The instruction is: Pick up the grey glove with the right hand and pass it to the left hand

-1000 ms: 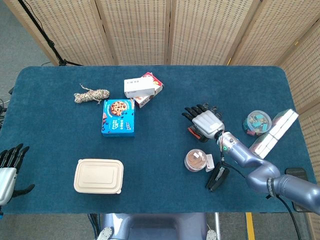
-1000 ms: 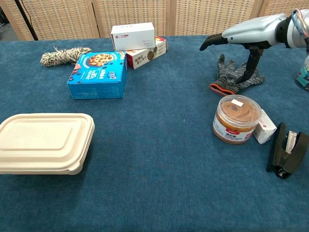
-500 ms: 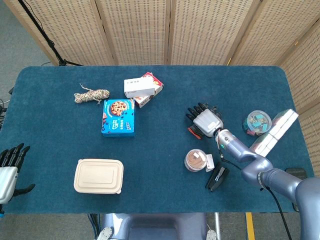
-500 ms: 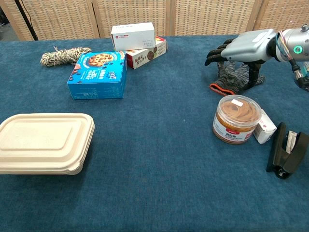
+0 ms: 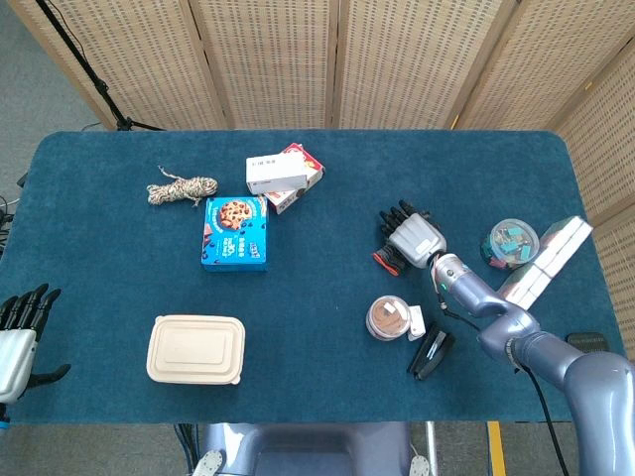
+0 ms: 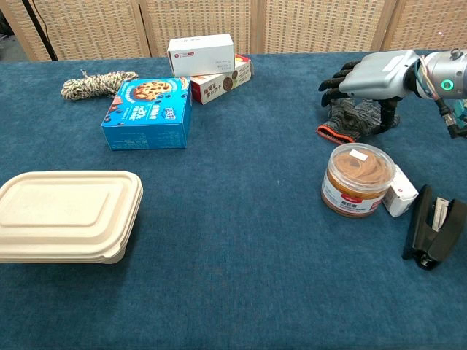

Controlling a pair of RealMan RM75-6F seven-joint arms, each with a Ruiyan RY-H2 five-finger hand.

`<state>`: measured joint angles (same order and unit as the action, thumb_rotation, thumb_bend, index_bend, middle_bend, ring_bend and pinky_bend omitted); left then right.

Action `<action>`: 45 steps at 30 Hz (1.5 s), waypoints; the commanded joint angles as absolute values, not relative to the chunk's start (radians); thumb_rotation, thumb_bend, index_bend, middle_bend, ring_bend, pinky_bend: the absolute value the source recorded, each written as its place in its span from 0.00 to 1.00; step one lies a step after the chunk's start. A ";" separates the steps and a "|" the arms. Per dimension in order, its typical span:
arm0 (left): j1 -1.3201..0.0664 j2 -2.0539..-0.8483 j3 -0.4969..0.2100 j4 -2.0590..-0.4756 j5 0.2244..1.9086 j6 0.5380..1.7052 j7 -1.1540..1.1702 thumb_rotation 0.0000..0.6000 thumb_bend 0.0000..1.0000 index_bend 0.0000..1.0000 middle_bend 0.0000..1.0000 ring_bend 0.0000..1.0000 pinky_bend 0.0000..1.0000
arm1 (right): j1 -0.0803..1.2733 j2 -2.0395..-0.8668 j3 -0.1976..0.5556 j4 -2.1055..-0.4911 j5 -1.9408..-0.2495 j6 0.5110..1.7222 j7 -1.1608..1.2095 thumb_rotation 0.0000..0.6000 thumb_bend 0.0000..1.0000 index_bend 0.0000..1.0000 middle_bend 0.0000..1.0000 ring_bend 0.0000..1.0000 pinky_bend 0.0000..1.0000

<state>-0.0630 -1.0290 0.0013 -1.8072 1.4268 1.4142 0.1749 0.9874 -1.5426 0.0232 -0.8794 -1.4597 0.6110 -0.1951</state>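
Observation:
The grey glove (image 6: 352, 118) with an orange cuff (image 5: 383, 261) lies flat on the blue table, right of centre. My right hand (image 6: 369, 72) hangs low right over it, palm down. Its fingers (image 6: 334, 79) curl forward above the glove, and the thumb reaches down at the glove's right side. The glove is still on the cloth and nothing is lifted. In the head view the right hand (image 5: 413, 236) hides most of the glove. My left hand (image 5: 16, 340) is held with fingers spread and empty, off the table's near left corner.
A round snack tub (image 6: 357, 179), a small white box (image 6: 400, 197) and a black stapler (image 6: 432, 229) sit just in front of the glove. A clear round container (image 5: 511, 241) and a long white box (image 5: 546, 260) lie to its right. A blue cookie box (image 6: 149, 109), stacked boxes (image 6: 204, 60), a rope bundle (image 6: 91, 84) and a beige lunch container (image 6: 67, 215) are to the left.
My right hand has sunk from well above the glove to just over it and shifted a little right, its fingers curling down. The glove and my left hand have not moved.

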 commanded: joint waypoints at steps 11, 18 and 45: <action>-0.066 -1.030 0.002 -1.807 1.422 1.408 0.174 1.00 0.01 0.00 0.00 0.00 0.00 | 0.967 -1.626 -0.016 -0.730 -1.530 0.664 0.013 1.00 0.43 0.46 0.37 0.24 0.22; -0.071 -1.033 0.001 -1.808 1.412 1.399 0.184 1.00 0.01 0.00 0.00 0.00 0.00 | 0.955 -1.627 -0.013 -0.719 -1.538 0.701 0.095 1.00 0.50 0.49 0.46 0.33 0.32; -0.493 -0.981 -0.012 -1.588 1.866 1.148 -0.280 1.00 0.00 0.00 0.00 0.00 0.00 | 1.061 -1.287 0.170 -1.615 -0.707 0.699 -0.356 1.00 0.59 0.57 0.57 0.44 0.41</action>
<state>-0.4140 -0.9574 -0.0171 -1.6734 1.7625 1.1378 -0.1549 1.0116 -1.3297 0.1640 -1.4991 -0.8374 0.6446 -0.2493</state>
